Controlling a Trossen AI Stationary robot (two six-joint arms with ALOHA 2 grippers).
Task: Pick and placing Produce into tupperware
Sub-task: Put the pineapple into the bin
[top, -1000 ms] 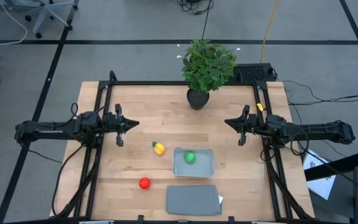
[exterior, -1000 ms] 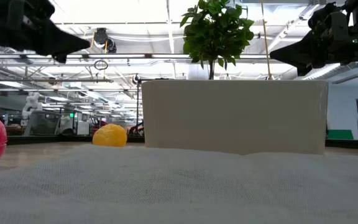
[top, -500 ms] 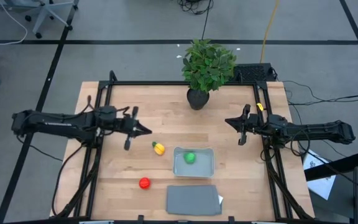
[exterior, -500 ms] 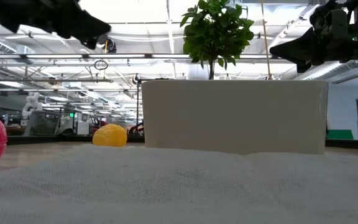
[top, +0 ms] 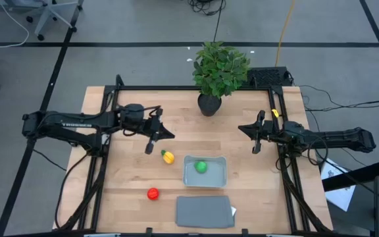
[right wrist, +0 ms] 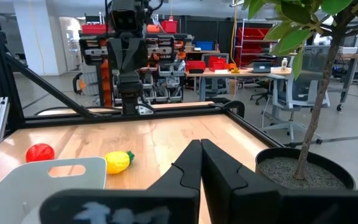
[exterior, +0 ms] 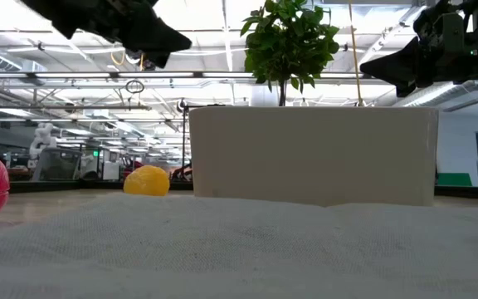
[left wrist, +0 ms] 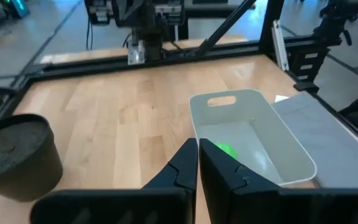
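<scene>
Yellow fruit [top: 168,157] lies at the tub's [top: 204,180] ten o'clock; left claw [top: 158,136], pinched closed, reaches in above it. Right claw [top: 254,137], also closed, waits at one o'clock.

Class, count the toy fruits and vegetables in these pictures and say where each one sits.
3. The green one lies inside the tupperware; the yellow one sits on the table just beside the tub; the red one sits on the table beside the grey cloth.
</scene>
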